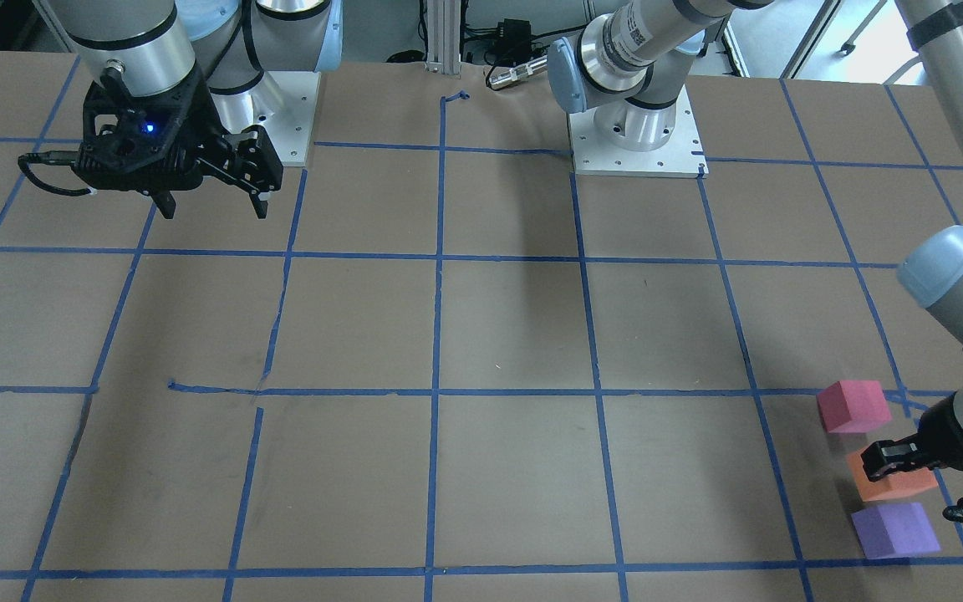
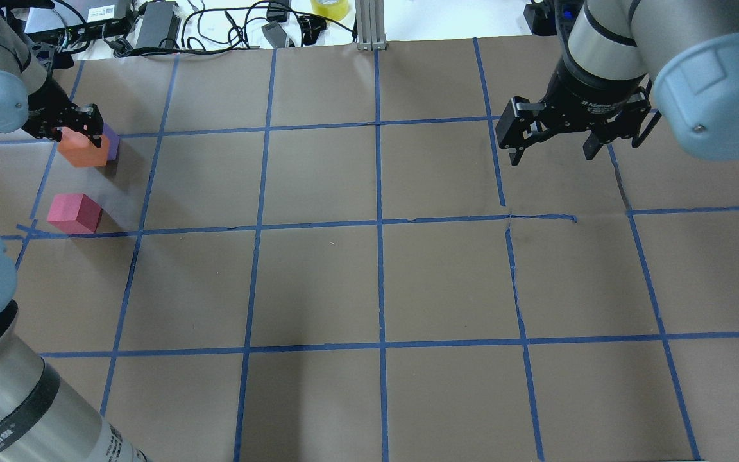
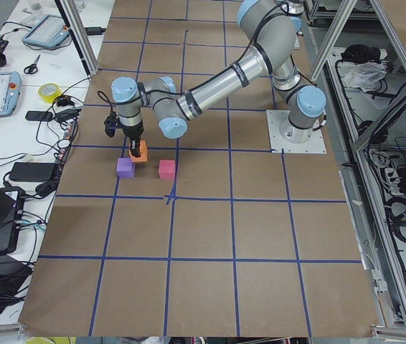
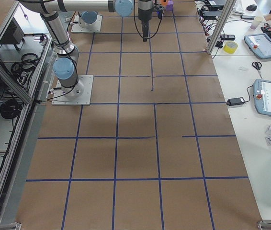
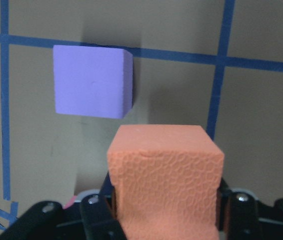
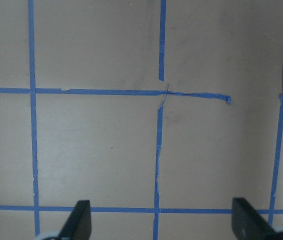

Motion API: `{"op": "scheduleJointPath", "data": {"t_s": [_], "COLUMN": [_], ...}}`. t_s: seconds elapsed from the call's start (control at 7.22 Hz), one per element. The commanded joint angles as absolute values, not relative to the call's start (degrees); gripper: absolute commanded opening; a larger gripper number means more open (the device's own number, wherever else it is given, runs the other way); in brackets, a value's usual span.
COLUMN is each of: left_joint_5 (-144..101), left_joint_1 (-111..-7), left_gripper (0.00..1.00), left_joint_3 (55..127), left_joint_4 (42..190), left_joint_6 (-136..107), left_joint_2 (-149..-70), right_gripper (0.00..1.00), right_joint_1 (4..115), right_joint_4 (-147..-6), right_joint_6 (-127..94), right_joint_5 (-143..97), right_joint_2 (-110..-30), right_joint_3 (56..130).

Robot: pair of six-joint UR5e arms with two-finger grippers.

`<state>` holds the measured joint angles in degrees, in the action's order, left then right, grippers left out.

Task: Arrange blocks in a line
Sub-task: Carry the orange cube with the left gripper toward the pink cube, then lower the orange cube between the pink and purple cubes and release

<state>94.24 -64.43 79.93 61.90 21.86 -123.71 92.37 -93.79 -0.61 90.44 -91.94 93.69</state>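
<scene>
My left gripper (image 2: 77, 136) is shut on the orange block (image 2: 83, 150), with a finger on each side of it in the left wrist view (image 5: 165, 176). The block is held clear of the table. The purple block (image 5: 92, 81) sits on the table just beyond it (image 2: 111, 137), close but apart. The pinkish-red block (image 2: 74, 213) sits on the nearer side by a tape crossing. In the front-facing view the pinkish-red (image 1: 853, 406), orange (image 1: 889, 485) and purple (image 1: 895, 529) blocks form a rough row. My right gripper (image 2: 552, 151) is open and empty, hovering far to the right.
The brown table (image 2: 376, 282) carries a grid of blue tape lines. Cables, power bricks and a roll of yellow tape (image 2: 330, 8) lie beyond its far edge. The arm bases (image 1: 636, 134) stand at the robot's side of the table.
</scene>
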Motion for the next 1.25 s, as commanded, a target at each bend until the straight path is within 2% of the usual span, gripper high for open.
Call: {"op": "scheduleJointPath", "data": {"t_s": [0.0, 1.11], "left_joint_5": [94.0, 93.8], "left_joint_1": [-62.1, -62.0], "left_gripper": [0.00, 0.00], "left_joint_3": [80.0, 80.9], "left_joint_4": [61.4, 61.3], "left_joint_6": [25.7, 29.1], "left_joint_2": [-124.8, -127.7], "right_gripper": [1.00, 1.00], "right_joint_1": [92.4, 92.4], "right_joint_4": [-93.9, -93.8], "right_joint_6": [-0.6, -0.6], "right_joint_5": [91.2, 92.3], "right_joint_2": [-91.9, -91.8], "right_joint_3": [93.7, 93.8]}}
